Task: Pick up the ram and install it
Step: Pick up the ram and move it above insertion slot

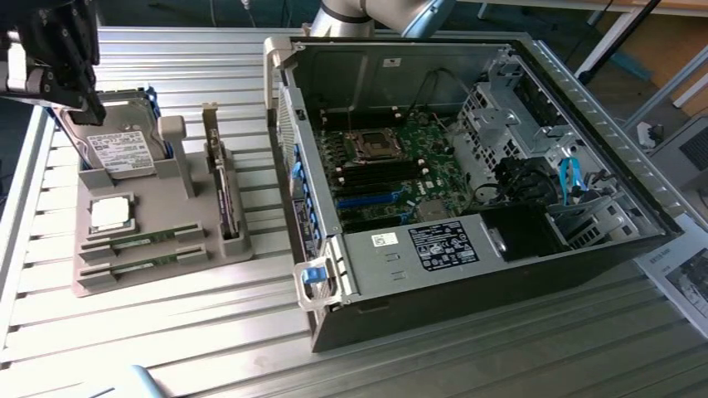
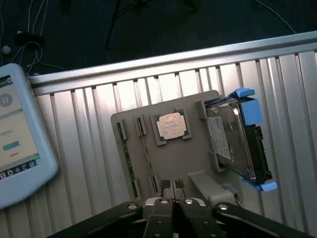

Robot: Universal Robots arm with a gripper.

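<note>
The gripper (image 2: 172,185) hovers over the gray holder (image 2: 193,156) beside the hard drive (image 2: 233,139), jaws together and empty. The ram (image 2: 126,161) sits in a slot along the holder's left side in the wrist view, beside the processor. For a clean pick, I judge the jaws should part, line up square across the stick's flat faces, grip mid-length and lift straight.

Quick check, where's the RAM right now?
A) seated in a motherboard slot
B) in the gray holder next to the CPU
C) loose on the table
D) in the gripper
B: the ram lies in a slot of the gray holder, beside the processor chip, and the gripper hovers over the holder with nothing in it.
</note>
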